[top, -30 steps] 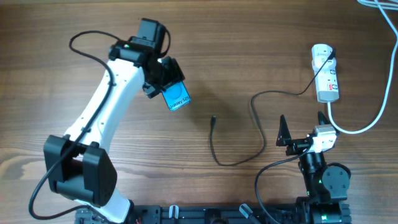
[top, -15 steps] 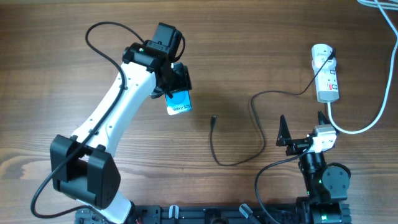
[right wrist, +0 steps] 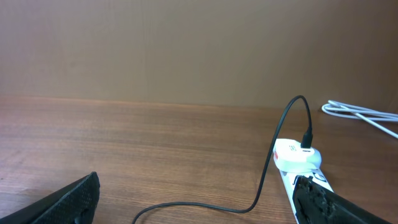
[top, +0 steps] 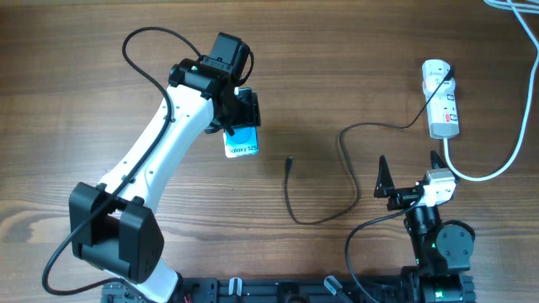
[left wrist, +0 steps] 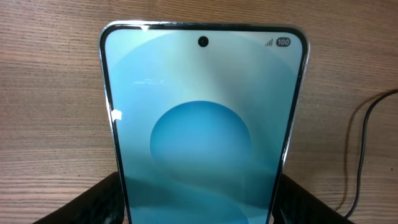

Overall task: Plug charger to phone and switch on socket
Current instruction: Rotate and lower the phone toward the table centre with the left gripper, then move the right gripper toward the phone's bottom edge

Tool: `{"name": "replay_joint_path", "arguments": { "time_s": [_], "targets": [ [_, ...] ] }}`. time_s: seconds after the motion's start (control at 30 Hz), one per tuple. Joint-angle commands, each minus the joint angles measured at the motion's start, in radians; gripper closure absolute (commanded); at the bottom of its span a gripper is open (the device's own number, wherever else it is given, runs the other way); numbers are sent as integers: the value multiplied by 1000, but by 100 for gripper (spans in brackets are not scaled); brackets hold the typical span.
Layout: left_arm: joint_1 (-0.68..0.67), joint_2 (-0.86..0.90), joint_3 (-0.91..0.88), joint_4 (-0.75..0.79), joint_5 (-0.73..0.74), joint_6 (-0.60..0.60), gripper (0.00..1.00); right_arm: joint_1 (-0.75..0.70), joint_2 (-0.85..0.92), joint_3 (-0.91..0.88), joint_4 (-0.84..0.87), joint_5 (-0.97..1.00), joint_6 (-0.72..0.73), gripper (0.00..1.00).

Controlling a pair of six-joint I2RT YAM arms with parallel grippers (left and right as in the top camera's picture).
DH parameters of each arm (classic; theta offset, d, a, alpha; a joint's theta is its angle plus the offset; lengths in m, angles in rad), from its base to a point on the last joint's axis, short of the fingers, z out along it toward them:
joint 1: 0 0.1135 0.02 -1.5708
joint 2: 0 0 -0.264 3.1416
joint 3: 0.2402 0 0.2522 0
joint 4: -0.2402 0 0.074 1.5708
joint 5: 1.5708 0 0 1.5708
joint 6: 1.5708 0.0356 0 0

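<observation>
My left gripper (top: 240,124) is shut on the phone (top: 242,144), its fingers pressing the two long edges. In the left wrist view the phone (left wrist: 202,124) fills the middle with its turquoise screen lit, black fingers (left wrist: 93,202) on either side. The charger (top: 354,181) is a thin black cable looping from the socket (top: 441,101) to its free plug tip (top: 289,161), which lies on the table right of the phone. My right gripper (top: 410,174) stands open and holds nothing, near the front edge below the socket. The socket (right wrist: 297,155) and the charger (right wrist: 267,180) show in the right wrist view.
A thick white cord (top: 497,168) runs from the socket out to the right edge and up to the far right corner. The white cord (right wrist: 360,113) also shows in the right wrist view. The arm bases stand along the front edge.
The left arm has swung right with the phone, bringing it closer to the plug tip and turning it more upright. The right arm, charger and socket have not moved.
</observation>
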Motion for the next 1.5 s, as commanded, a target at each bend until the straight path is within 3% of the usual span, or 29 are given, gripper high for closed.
{"name": "replay_joint_path", "arguments": {
  "time_s": [0.0,0.07,0.2,0.27,0.4,0.6,0.7,0.8,1.07,1.2,1.47],
  "targets": [
    [-5,-20,14,0,14,22,32,-5,-5,0,10,-52,67,0],
    [-5,-20,14,1,34,22,32,-5,-5,0,19,-156,251,0],
    [-5,-20,14,1,61,21,32,-5,-5,0,29,-304,860,0],
    [-5,-20,14,0,83,20,32,-5,3,0,29,-323,1092,0],
    [-5,-20,14,1,177,-10,32,-5,12,0,36,-335,1331,0],
    [-4,-20,14,2,237,-135,32,-5,14,0,39,-498,1250,1],
    [-4,-20,14,5,290,-175,32,-5,14,0,39,-484,1260,0],
    [-3,-20,14,5,367,-219,32,-5,14,0,50,-480,1391,0],
    [-3,-20,14,19,581,-261,32,-5,31,100,74,-591,1229,1],
    [-3,-20,14,48,636,-328,32,-5,119,290,-175,-558,1004,0],
    [-4,-20,14,110,702,-477,33,-5,543,763,-749,-419,546,1]
  ]
}}
